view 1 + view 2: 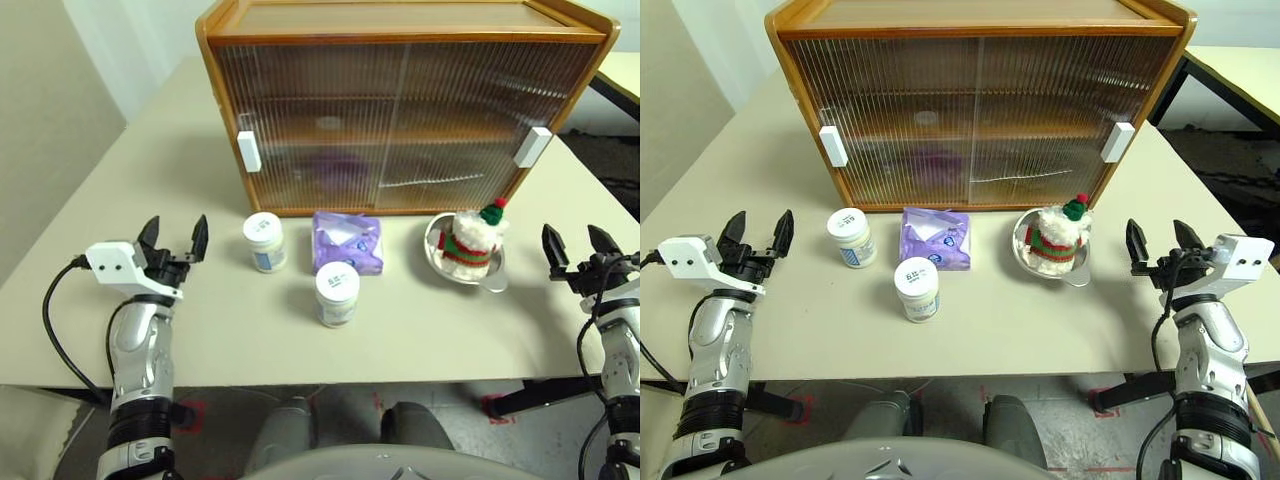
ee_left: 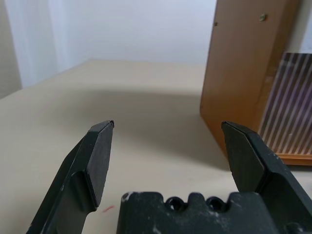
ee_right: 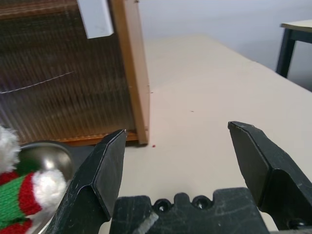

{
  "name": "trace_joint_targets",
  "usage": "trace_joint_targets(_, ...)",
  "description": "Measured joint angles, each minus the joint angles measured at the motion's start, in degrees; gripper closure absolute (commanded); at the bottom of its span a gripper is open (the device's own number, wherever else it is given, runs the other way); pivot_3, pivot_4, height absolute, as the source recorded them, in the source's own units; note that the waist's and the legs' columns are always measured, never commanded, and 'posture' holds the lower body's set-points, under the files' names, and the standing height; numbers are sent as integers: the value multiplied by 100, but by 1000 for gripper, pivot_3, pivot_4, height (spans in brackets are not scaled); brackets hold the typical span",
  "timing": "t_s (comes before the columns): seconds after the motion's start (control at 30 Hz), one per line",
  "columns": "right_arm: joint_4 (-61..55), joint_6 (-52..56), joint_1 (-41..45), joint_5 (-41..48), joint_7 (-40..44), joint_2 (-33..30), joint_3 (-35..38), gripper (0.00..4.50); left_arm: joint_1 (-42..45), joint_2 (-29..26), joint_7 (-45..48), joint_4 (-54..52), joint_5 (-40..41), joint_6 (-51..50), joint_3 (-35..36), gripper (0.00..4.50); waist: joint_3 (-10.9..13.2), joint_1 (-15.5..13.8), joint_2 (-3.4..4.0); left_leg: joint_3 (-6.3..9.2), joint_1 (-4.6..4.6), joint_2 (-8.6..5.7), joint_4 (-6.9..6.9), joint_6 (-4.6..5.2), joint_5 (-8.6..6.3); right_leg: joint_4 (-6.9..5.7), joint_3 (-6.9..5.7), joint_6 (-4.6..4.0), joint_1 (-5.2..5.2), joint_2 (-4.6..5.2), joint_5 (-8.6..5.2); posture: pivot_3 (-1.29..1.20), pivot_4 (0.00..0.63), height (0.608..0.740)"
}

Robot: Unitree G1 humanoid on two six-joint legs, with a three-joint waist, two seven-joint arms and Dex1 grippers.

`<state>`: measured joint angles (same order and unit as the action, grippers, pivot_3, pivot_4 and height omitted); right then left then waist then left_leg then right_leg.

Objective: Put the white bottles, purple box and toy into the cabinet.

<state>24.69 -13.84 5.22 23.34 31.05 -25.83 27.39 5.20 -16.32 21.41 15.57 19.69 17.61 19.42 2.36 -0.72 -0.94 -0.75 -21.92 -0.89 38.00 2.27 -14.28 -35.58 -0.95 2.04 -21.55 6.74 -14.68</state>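
Cabinet (image 1: 975, 100) doors closed; bottles (image 1: 851, 237), purple box (image 1: 935, 238) and bowl-seated toy (image 1: 1055, 238) on the tabletop (image 1: 1060, 330) before it. Left gripper (image 1: 755, 238) and right gripper (image 1: 1163, 243): jaws wide, empty. Risk: placing fails unless doors slide open; toy's bowl may tip.

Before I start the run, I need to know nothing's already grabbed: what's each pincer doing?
Left pincer: open, holding nothing, above the table.
Right pincer: open, holding nothing, beside the toy in its bowl.
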Motion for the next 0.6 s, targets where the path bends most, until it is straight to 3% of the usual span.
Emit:
trace_joint_targets(0.37, -218, -4, 4, 1, -126, 142, 21, 0, 370, -32, -81, -39, -72, -142, -30, 15, -2, 140, 0, -15, 20, 4, 4, 3, 2, -5, 16, 2, 12, -10, 1, -64, 0, 740)
trace_joint_targets(0.6, -426, 78, 50, 103, -105, -129, 78, 0, 371, -39, -81, -41, -70, -210, -30, 15, -1, 153, -1, -35, 35, 6, 3, 1, 1, -15, 36, 4, 12, -11, 0, -92, 0, 740)
